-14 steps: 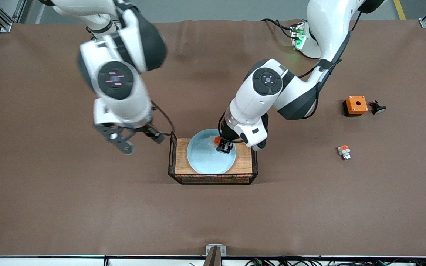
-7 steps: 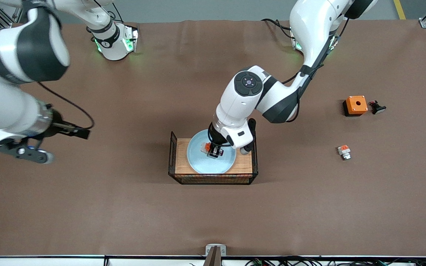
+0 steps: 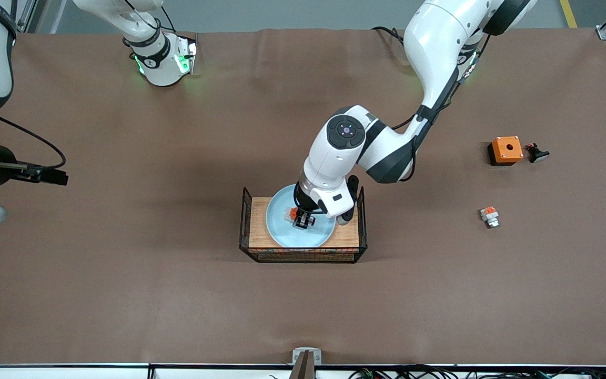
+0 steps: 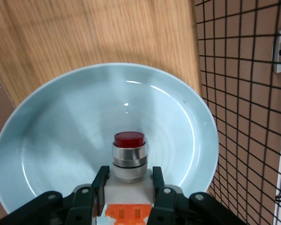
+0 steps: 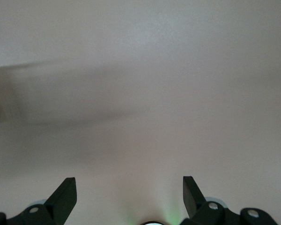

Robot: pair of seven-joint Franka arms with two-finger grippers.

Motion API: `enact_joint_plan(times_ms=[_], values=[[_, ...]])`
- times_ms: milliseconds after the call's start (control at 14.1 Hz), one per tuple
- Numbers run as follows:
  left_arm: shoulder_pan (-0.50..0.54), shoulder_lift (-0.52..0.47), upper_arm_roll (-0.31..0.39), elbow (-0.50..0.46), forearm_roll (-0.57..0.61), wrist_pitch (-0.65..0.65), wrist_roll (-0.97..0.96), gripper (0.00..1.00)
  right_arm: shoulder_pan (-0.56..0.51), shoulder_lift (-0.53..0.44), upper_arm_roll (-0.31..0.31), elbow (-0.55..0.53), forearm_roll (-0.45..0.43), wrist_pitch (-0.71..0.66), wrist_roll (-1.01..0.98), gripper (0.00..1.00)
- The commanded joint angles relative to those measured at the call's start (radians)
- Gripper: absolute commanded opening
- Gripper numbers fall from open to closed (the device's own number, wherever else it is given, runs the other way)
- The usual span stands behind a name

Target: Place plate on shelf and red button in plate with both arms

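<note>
While the right arm is waiting out at its own end of the table, the right gripper [image 5: 129, 197] is hanging up in the air over bare brown tabletop [image 3: 124, 295], its two fingers spread wide apart with nothing between them. Moving toward the middle of the table, a black wire basket [image 3: 244, 221] with a wooden floor is sitting there, and the plate [image 3: 276, 229] is lying flat inside it, pale blue with its raised rim filling most of the basket's floor. Reaching down over that plate is the left arm, and the left gripper [image 3: 303, 221] is clamping its fingers [image 4: 100, 180] tight on the white body of the red button [image 4: 129, 157]. In the left wrist view the button is sitting between the jaws with its orange block nearest the gripper, its silver collar and dark red cap pointing out over the plate's centre; whether it is touching the plate's surface is hard to tell. Carrying on toward the left arm's end of the table, a small orange-and-white unit [image 3: 489, 216] is lying on its own, well apart from the basket, and farther from the front camera an orange box [image 3: 505, 150] with a hole in its top is standing just beside a small dark part [image 3: 536, 152].
</note>
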Motion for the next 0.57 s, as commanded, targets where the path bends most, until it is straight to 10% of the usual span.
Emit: enact_joint_plan(times_ms=[0, 285, 498], values=[[-0.012, 0.023, 0.018, 0.033, 0.001, 0.003, -0.012, 0.28, -0.005, -0.145, 0.015, -0.235, 0.011, 0.135, -0.006, 1.00], [-0.009, 0.011, 0.018, 0.034, 0.001, 0.007, 0.010, 0.93, 0.002, -0.258, 0.017, -0.428, 0.020, 0.295, -0.006, 1.00], [-0.003, -0.014, 0.016, 0.034, 0.000, 0.007, 0.007, 0.99, -0.008, -0.250, 0.014, -0.394, 0.020, 0.285, -0.031, 1.00]])
